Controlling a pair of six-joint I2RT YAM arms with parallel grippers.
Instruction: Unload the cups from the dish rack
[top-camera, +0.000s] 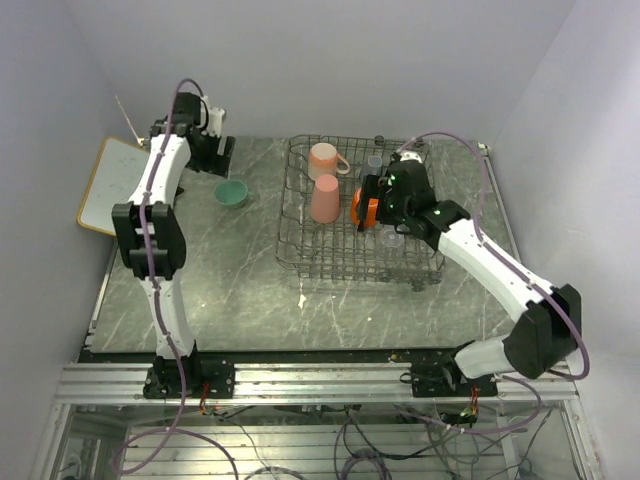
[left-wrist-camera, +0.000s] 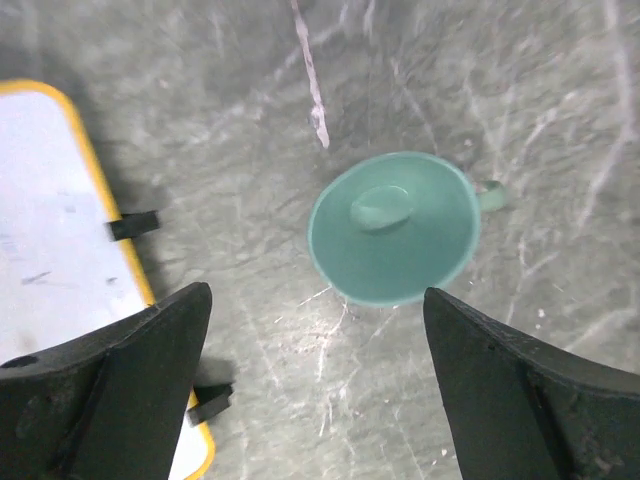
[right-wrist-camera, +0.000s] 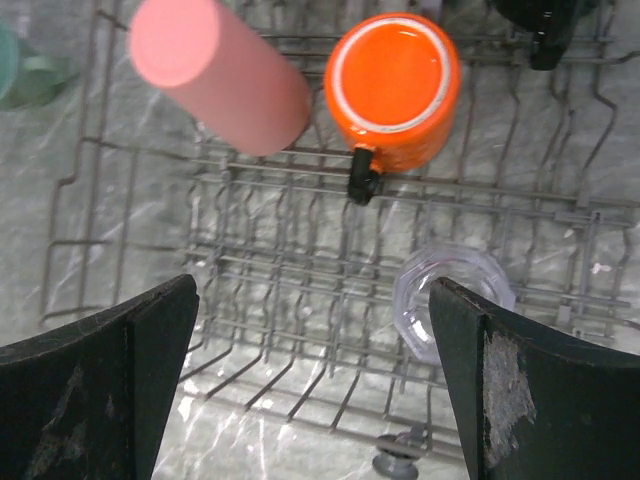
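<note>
The grey wire dish rack (top-camera: 330, 255) stands at centre right. In it are a tall pink tumbler (top-camera: 325, 198), a pale pink mug (top-camera: 325, 158), an orange mug (top-camera: 362, 208), a small grey-blue cup (top-camera: 374, 160) and a clear glass (top-camera: 392, 238). My right gripper (top-camera: 380, 205) hangs open over the rack. Its wrist view shows the tumbler (right-wrist-camera: 225, 75), the upside-down orange mug (right-wrist-camera: 393, 90), the glass (right-wrist-camera: 450, 300) by the right finger, and a black mug (right-wrist-camera: 545, 20) at the top edge. A mint green mug (top-camera: 232, 193) stands on the table. My left gripper (left-wrist-camera: 315, 380) is open and empty above it (left-wrist-camera: 395, 228).
A yellow-framed whiteboard (top-camera: 110, 185) lies at the table's left edge, close to the left gripper; it also shows in the left wrist view (left-wrist-camera: 50, 250). The rack's raised wire sides and tines (right-wrist-camera: 280, 250) are below the right gripper. Walls close in behind and on both sides.
</note>
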